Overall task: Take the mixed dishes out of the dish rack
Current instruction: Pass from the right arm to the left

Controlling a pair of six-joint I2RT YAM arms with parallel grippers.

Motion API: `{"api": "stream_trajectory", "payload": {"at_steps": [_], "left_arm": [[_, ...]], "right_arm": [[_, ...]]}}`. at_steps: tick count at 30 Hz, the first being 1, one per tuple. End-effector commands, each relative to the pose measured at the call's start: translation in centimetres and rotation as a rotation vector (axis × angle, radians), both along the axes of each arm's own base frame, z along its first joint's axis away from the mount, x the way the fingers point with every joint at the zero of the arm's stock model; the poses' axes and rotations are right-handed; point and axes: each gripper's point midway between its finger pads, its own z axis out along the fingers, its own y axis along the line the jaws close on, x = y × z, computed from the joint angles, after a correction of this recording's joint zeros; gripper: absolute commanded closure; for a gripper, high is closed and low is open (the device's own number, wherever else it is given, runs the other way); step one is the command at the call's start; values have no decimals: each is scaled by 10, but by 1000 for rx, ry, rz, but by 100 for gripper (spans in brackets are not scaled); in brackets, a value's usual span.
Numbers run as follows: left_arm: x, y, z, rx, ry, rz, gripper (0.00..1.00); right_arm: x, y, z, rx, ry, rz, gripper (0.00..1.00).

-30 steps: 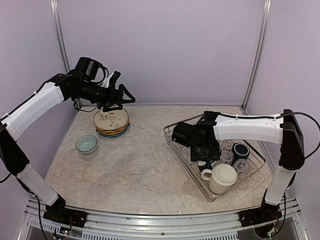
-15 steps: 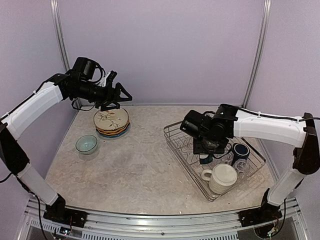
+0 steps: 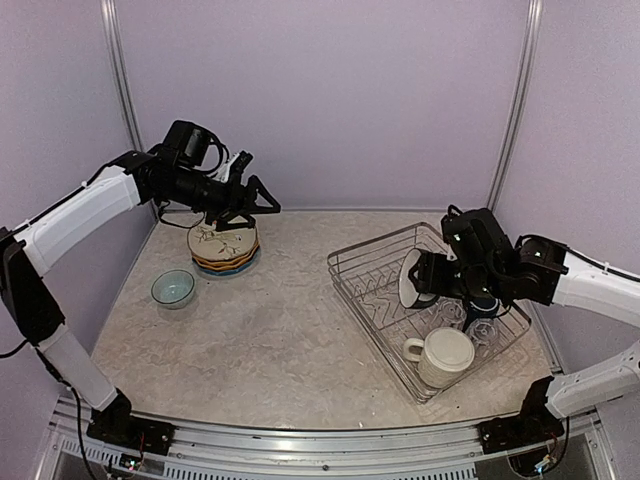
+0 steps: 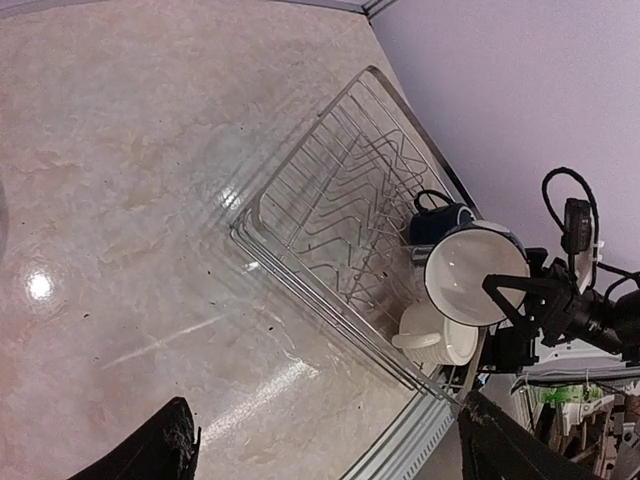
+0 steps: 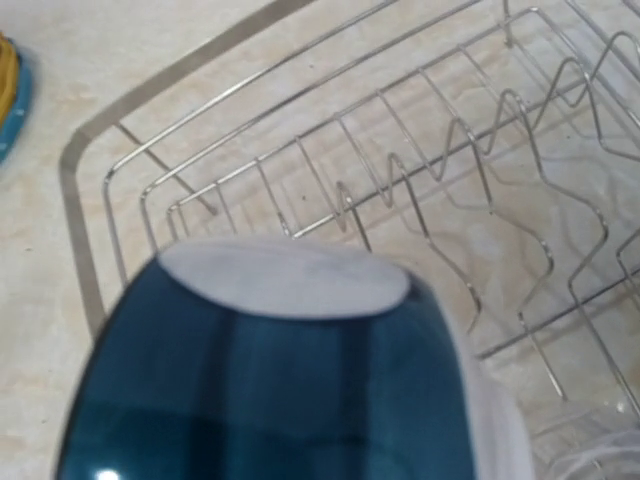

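Dish rack on beige marbled tabletop; lilac walls behind.

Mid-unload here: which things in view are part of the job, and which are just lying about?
Job: dish rack; dark-blue bowl in right gripper; large cream mug; navy mug; plate stack; pale bowl.
Not part of it: table; frame posts, both only fixtures.

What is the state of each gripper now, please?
Left gripper: open, holding nothing.
Right gripper: closed on the dark-blue bowl, above the dish rack.
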Motion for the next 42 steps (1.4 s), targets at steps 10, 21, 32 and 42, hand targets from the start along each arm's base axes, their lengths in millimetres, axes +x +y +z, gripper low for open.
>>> {"api": "stream_trajectory", "payload": {"at_steps": [10,21,32,42], "left_arm": [[-50,-143,-8,-265,265,-268,16],[-63,-225,-41,-210,219,-250,23],[-47,-240,-68,-132,198,-172,67],[-40,-232,-58,-103,150,-114,93]], "right_arm": [[4,9,61,415,-269,213,87],[-9,30,77,507,-298,364,88],[-20,36,83,567,-294,418,89],[-22,39,84,602,-297,429,89]]}}
